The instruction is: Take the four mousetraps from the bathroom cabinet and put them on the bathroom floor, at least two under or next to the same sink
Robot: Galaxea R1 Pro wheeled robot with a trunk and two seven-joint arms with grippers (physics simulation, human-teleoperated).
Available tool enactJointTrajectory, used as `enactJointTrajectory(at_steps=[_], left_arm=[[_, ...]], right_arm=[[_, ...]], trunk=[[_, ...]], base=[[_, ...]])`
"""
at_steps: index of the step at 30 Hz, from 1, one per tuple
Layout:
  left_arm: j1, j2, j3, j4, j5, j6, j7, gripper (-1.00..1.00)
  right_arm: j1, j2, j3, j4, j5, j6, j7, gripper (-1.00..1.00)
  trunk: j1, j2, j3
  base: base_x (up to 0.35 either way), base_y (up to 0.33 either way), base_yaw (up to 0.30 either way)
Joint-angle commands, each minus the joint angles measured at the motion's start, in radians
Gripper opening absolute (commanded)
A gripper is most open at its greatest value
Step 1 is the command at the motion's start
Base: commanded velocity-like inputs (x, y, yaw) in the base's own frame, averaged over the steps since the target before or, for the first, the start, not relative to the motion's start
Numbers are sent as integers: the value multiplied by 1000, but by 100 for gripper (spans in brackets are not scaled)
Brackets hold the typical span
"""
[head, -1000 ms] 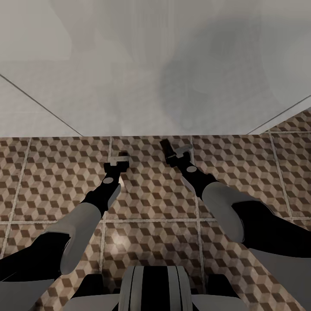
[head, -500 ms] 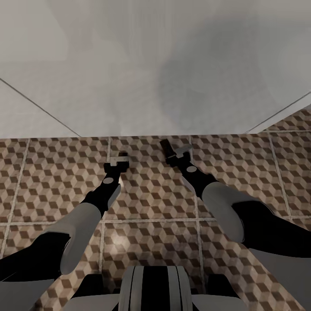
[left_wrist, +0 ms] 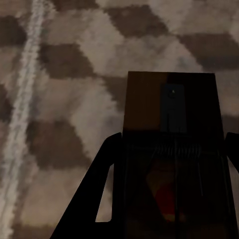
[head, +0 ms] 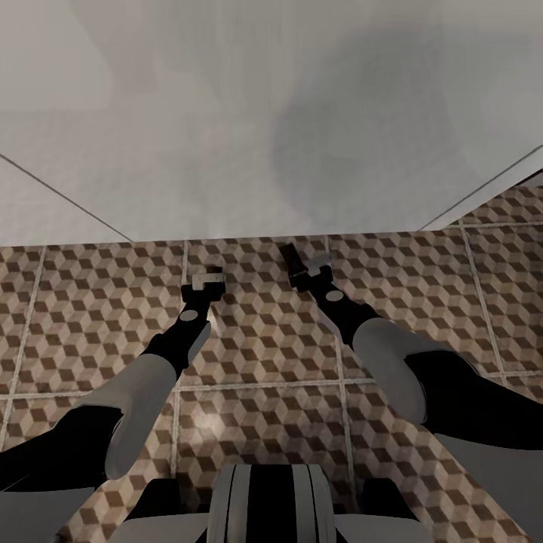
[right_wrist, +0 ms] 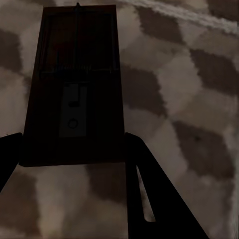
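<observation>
Both pincers, left pincer [head: 207,280] and right pincer [head: 308,265], each pinch a mousetrap [left_wrist: 172,149] [right_wrist: 74,84] just above the bathroom floor [head: 90,302], near 12 o'clock, where a loose pinch might drop one.

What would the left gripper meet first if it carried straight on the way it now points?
Probably the bathroom floor: the left gripper, holding a mousetrap between its fingers, points down at the tiles, though depth is unclear.
</observation>
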Motion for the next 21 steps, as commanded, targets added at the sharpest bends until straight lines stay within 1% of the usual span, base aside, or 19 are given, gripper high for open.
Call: enactJointTrajectory(at_steps=[1,14,17,21], left_arm=[[-1,0,-4,1,-9,-1,11,-100],[-1,0,-4,-8,-9,-1,12,-100],[-1,0,-4,-38,-9,-1,11,-100],[-1,-1,-2,-106,-9,3,11,-100]], right_arm=[[-1,0,6,2,1,-2,-4,-100],[0,0,5,12,2,-9,-5,-100],[0,0,6,19,2,-30,-5,-100],[0,0,6,39,2,-52,-5,-100]], trunk=[[0,0,0],[0,0,0],[0,0,0],[0,0,0]], base=[[0,0,-3],[16,0,0],[4,0,0],[1,0,0]])
